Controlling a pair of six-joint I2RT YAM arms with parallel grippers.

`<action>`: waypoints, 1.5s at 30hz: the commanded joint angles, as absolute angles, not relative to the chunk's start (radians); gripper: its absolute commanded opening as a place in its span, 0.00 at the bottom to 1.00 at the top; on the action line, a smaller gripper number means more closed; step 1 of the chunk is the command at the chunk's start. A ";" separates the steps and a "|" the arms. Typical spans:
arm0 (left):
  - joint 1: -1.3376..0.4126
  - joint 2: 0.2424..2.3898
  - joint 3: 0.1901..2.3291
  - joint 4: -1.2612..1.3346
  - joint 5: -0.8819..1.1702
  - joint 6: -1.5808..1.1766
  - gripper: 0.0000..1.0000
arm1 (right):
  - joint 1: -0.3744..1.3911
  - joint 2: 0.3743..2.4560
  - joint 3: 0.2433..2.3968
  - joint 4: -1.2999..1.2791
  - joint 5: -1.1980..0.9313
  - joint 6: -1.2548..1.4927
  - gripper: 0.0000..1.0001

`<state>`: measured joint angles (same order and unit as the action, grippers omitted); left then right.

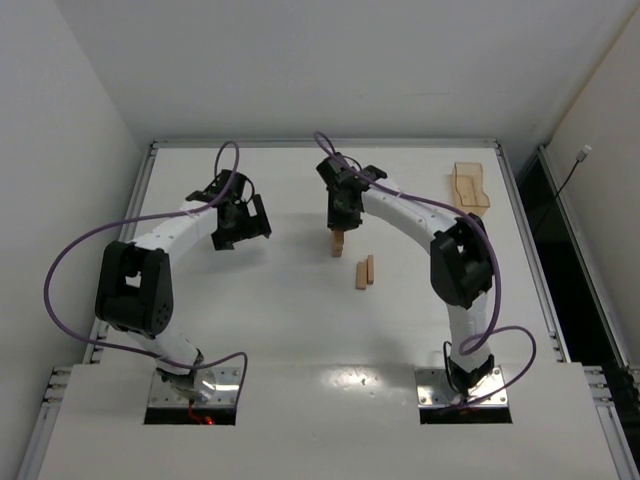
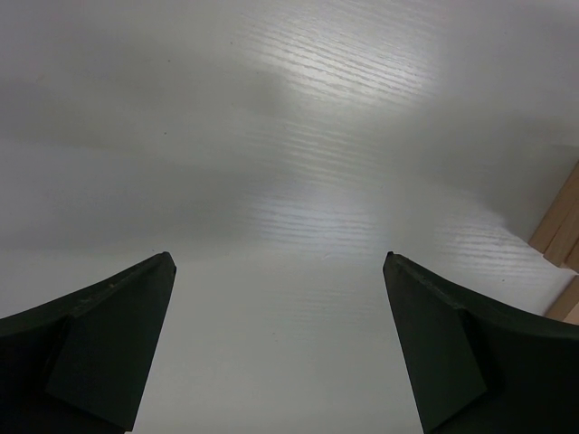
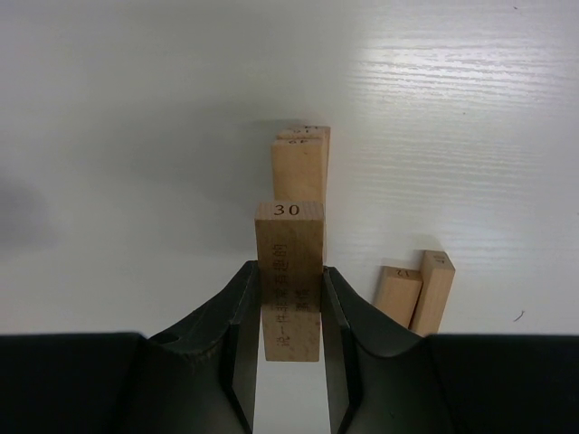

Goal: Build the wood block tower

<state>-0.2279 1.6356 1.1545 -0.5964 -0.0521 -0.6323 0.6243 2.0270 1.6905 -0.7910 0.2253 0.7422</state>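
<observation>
My right gripper [image 1: 340, 212] [image 3: 289, 271] is shut on a light-tan wood block [image 3: 289, 237] marked "30", its long side pointing away from the wrist. Just beyond the held block is the start of the wood block tower [image 3: 300, 167], a low set of plain tan blocks on the white table. From above it shows as a tan patch [image 1: 338, 244] under the gripper. I cannot tell whether the held block touches it. My left gripper [image 1: 240, 222] [image 2: 280, 262] is open and empty over bare table, to the left of the tower.
Two loose blocks [image 1: 365, 272] [image 3: 416, 291] lie side by side just right of the tower. Block ends [image 2: 563, 233] show at the right edge of the left wrist view. A shallow translucent tan tray [image 1: 470, 188] sits at the far right.
</observation>
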 commanded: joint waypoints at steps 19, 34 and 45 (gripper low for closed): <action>-0.221 1.678 1.209 -0.577 -0.021 -0.635 1.00 | 0.621 2.098 1.796 -0.795 0.224 0.724 0.00; -0.221 1.678 1.209 -0.577 -0.012 -0.644 1.00 | 0.612 2.098 1.778 -0.795 0.252 0.715 0.00; -0.221 1.687 1.209 -0.577 -0.003 -0.644 1.00 | 0.603 2.117 1.769 -0.776 0.242 0.706 0.00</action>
<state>-0.2279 1.6756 1.1751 -0.5922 -0.0139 -0.6338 0.6102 2.0960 1.7546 -0.7948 0.2348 0.7143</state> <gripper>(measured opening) 1.000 0.241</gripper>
